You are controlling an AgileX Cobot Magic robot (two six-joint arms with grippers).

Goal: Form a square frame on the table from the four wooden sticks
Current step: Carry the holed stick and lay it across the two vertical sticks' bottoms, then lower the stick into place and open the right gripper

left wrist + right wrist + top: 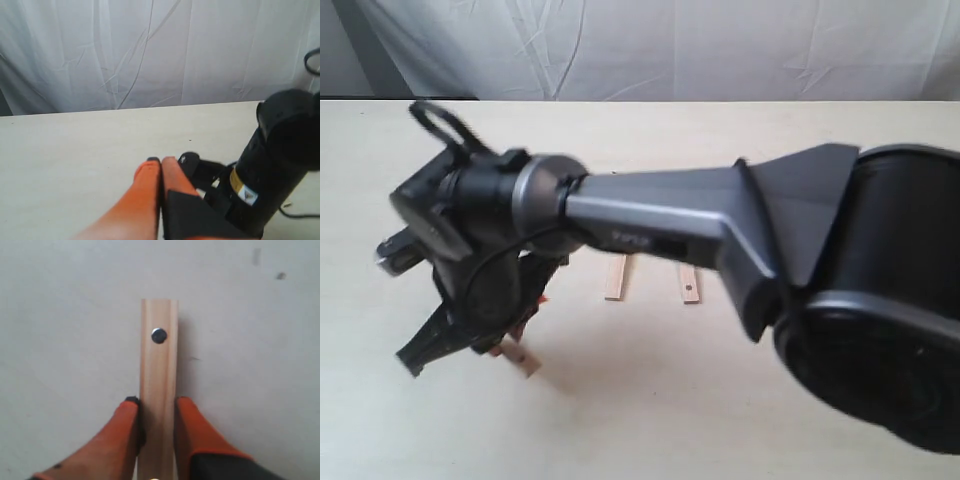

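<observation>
My right arm reaches across the table to the left side of the exterior view. Its gripper is shut on a pale wooden stick, whose end pokes out below the fingers just above the table. In the right wrist view this stick runs straight out between the orange fingers, with a dark hole near its far end. Two more sticks lie side by side on the table, half hidden behind the arm. A fourth stick is out of view. No square frame shows. My left gripper is shut on nothing.
A white cloth backdrop hangs behind the table's far edge. The right arm's thick black body covers the right side of the exterior view. In the left wrist view the right arm's black wrist stands close beside my left fingers.
</observation>
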